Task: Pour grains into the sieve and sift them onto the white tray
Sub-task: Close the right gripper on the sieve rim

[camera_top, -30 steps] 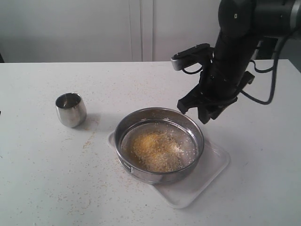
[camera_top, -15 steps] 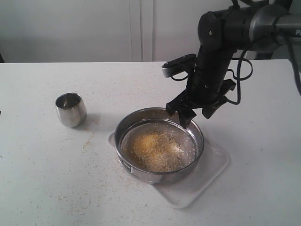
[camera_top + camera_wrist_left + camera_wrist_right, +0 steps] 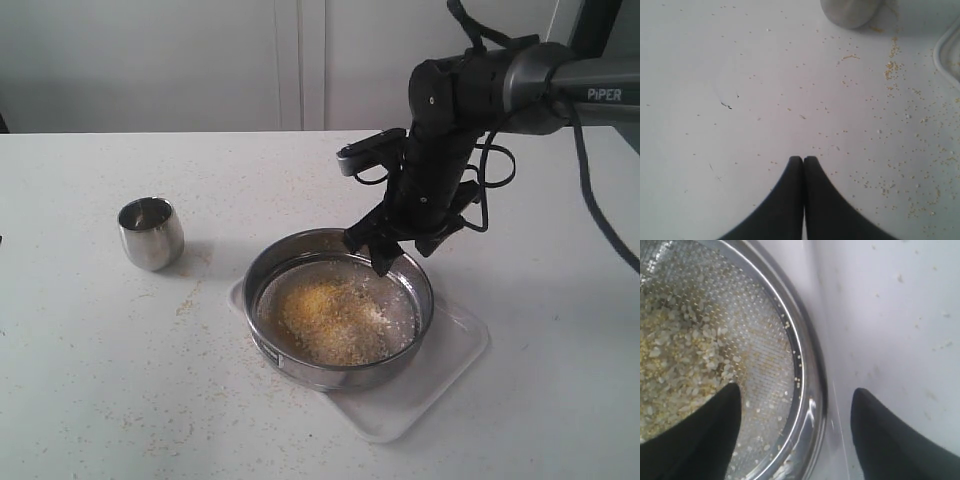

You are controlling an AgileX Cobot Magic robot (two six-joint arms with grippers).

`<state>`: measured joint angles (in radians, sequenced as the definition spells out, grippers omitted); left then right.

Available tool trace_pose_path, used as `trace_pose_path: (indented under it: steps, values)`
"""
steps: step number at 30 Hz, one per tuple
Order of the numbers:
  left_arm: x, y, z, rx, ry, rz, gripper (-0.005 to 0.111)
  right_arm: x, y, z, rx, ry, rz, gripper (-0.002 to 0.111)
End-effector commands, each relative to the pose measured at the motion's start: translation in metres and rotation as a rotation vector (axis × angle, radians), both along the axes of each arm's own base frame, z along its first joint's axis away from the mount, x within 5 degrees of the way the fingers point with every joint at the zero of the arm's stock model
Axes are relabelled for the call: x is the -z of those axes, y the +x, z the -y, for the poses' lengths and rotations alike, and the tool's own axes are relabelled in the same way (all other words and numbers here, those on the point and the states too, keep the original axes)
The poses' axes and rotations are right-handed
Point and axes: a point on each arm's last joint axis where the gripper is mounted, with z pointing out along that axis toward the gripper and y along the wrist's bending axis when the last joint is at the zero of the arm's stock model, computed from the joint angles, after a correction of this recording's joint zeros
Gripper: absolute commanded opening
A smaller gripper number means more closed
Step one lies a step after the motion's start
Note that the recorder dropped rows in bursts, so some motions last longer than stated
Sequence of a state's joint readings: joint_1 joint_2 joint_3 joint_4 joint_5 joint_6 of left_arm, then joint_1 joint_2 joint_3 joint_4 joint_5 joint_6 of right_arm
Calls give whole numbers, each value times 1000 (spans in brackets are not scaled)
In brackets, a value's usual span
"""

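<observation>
The sieve (image 3: pixel 300 358), a wide steel ring with a mesh bottom, sits on the white tray (image 3: pixel 445 365). A heap of yellow and pale grains (image 3: pixel 330 320) lies on its mesh. My right gripper (image 3: pixel 387 254) is open and hangs at the sieve's far right rim. In the right wrist view the right gripper (image 3: pixel 796 390) straddles the sieve rim (image 3: pixel 812 390), one finger over the mesh and one outside, with grains (image 3: pixel 675 365) beside it. My left gripper (image 3: pixel 803 159) is shut on nothing, over bare table; it is out of the exterior view.
A small rounded steel cup (image 3: pixel 151 232) stands upright left of the sieve, and the cup (image 3: pixel 850 11) shows at the edge of the left wrist view. Spilled granules (image 3: pixel 892 70) dot the table between cup and tray edge (image 3: pixel 944 55).
The right arm has swung left and lowered to the sieve's far right rim. Sieve, tray, cup and grains have stayed in place.
</observation>
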<state>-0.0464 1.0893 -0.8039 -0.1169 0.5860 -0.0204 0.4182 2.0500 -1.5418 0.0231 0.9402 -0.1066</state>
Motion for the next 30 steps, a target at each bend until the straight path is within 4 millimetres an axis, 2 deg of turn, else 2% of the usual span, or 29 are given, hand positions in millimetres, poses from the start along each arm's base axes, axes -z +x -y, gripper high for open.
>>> trace_pose_path:
  steps: [1, 7, 21, 24, 30]
  values:
    - [1, -3, 2, 7, -5, -9, 0, 9, 4, -3, 7, 9, 5, 54]
    - [1, -3, 2, 7, -5, -9, 0, 19, 7, -4, 8, 7, 1, 54]
    - [1, -3, 2, 7, -5, -9, 0, 26, 10, -5, 9, 12, 13, 53]
    - [1, -3, 2, 7, -5, -9, 0, 27, 10, -5, 9, 12, 12, 43]
    - [1, -3, 2, 7, -5, -9, 0, 27, 11, -6, 9, 17, 23, 11]
